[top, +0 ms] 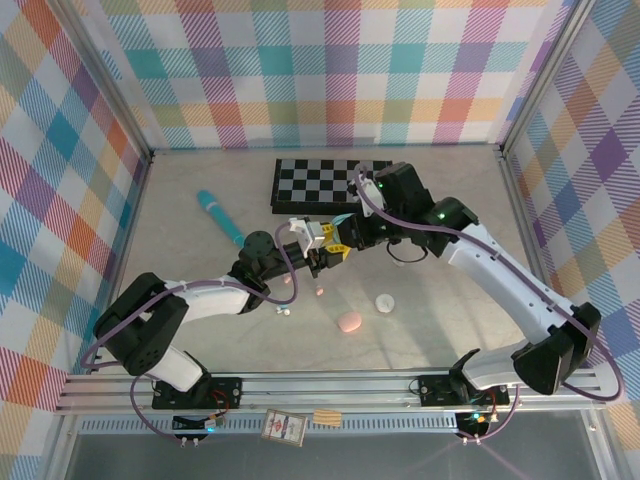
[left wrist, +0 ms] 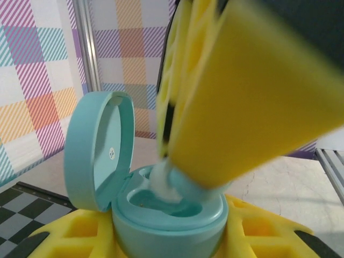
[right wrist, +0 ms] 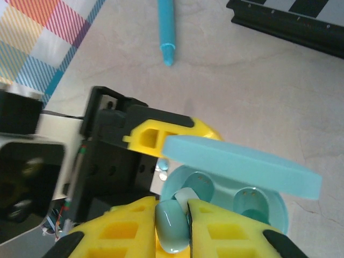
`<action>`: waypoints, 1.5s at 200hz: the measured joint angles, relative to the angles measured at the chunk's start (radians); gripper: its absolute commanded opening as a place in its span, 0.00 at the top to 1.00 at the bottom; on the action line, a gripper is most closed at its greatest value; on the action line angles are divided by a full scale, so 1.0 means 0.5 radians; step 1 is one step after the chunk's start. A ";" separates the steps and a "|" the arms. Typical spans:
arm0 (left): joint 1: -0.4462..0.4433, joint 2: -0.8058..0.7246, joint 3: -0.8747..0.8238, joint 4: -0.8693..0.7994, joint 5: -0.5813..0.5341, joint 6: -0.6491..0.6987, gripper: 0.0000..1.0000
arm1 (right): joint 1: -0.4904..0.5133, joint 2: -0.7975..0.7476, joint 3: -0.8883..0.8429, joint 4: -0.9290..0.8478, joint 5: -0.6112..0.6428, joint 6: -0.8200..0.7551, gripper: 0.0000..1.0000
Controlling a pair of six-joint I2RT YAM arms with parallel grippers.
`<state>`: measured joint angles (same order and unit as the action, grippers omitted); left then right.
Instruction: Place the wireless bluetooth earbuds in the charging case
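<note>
Left wrist view, item by item.

- Left end effector (left wrist: 169, 239): its yellow fingers (left wrist: 80, 231) are closing in on both sides of the teal charging case (left wrist: 161, 215) and holding it upright above the bench (top: 430, 230).
- Charging case: its round lid (left wrist: 99, 150) is standing open on its hinge, leaving the two wells exposed.
- Right end effector (right wrist: 173, 215): it is coming down over the case from above, jaws nearly together and pinching a pale blue earbud (right wrist: 171, 231).
- Pale blue earbud: its tip is sitting at the mouth of one well. I cannot tell whether it is touching the bottom.

Top external view, lying on the bench:

- Pink case (top: 349, 322) and white case (top: 385, 302), both closed, are lying near each other in front of the arms.
- Two small loose buds (top: 320, 291) (top: 285, 311) are lying just below the joined end effectors.
- Teal stick (top: 220, 217) is lying off to the left.
- Chessboard (top: 320, 183) is lying at the back.
</note>
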<state>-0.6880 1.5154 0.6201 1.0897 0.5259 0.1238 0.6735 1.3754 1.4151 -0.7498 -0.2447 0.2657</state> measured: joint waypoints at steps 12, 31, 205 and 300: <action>0.000 -0.008 0.000 -0.023 0.012 0.001 0.73 | -0.001 0.012 0.001 0.002 0.000 -0.011 0.79; 0.000 -0.009 0.000 -0.037 0.017 0.001 0.73 | 0.000 0.015 0.001 -0.008 0.004 -0.025 0.78; 0.000 -0.011 0.000 -0.052 0.018 -0.002 0.73 | -0.002 0.027 0.001 -0.018 0.061 -0.042 0.83; 0.002 -0.029 0.000 -0.084 0.055 0.130 0.73 | -0.107 0.027 0.060 -0.150 -0.182 -0.078 0.82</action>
<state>-0.6868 1.5009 0.6201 1.0477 0.5533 0.1886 0.6201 1.3891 1.4448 -0.8246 -0.3359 0.2268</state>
